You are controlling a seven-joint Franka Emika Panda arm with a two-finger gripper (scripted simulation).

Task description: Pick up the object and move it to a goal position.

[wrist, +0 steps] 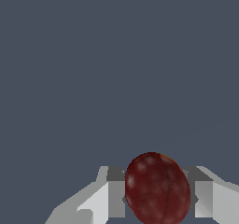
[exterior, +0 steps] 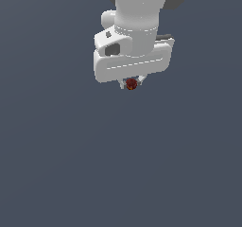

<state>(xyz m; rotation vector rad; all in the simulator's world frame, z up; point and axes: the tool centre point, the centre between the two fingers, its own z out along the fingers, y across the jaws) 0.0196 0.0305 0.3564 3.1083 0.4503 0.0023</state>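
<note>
The object is a small dark red, mottled ball held just under the white hand of the arm in the exterior view. My gripper is shut on it, with the short fingers pressed against both its sides. In the wrist view the ball fills the space between the two grey-and-white fingers, and my gripper closes around it. The ball hangs in the air above the plain grey ground. No goal marker shows in either view.
Only a flat, uniform dark grey surface lies around and below the arm. The white wrist and hand body fill the upper middle of the exterior view.
</note>
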